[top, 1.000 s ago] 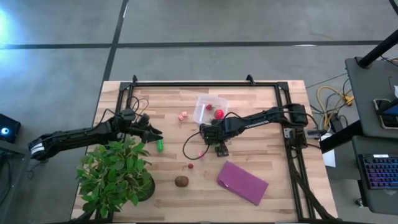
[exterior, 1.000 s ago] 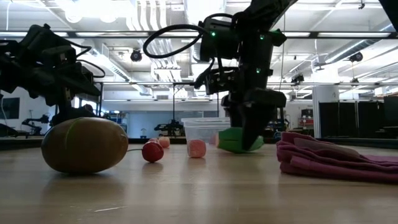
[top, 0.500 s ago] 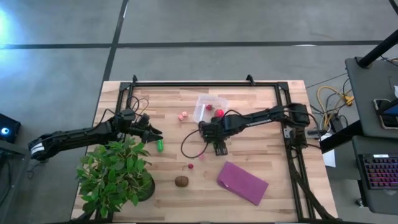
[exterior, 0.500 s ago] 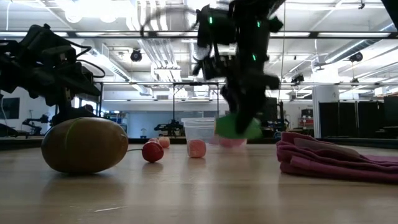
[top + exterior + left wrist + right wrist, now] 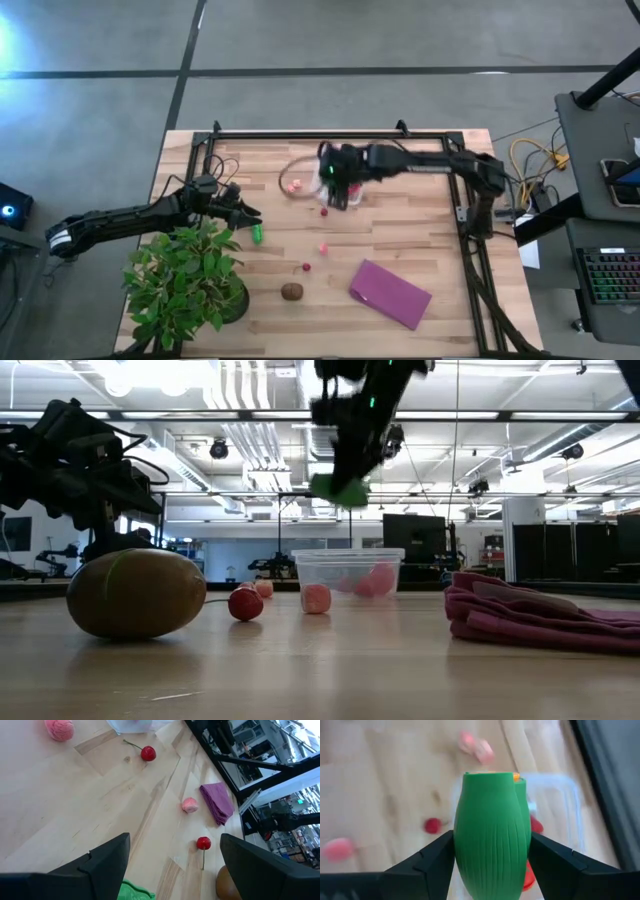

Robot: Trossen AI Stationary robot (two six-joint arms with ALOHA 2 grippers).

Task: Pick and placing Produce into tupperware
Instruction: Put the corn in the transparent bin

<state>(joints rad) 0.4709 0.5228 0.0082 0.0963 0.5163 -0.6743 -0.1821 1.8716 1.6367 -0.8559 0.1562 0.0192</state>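
Observation:
My right gripper is shut on a green ribbed toy vegetable, held high above the clear tub, as the low view shows. The tub holds pink and red pieces. On the table lie two cherries, pink pieces and a brown fruit. My left gripper is open at the table's left, with a small green piece on the table just before its fingers. My right gripper pinches the green vegetable by its two ribbed sides between its two fingers. The fingers point down and lie along it. The vegetable is lifted clear, over the tub.
A leafy potted plant stands at the near left beside my left arm. A purple cloth lies at the near right. A dark frame runs along the table's far edge and sides.
My right gripper has lifted the green vegetable off the table's middle and carried it up and toward the far edge, to above the tub. A pink piece stays where the gripper stood.

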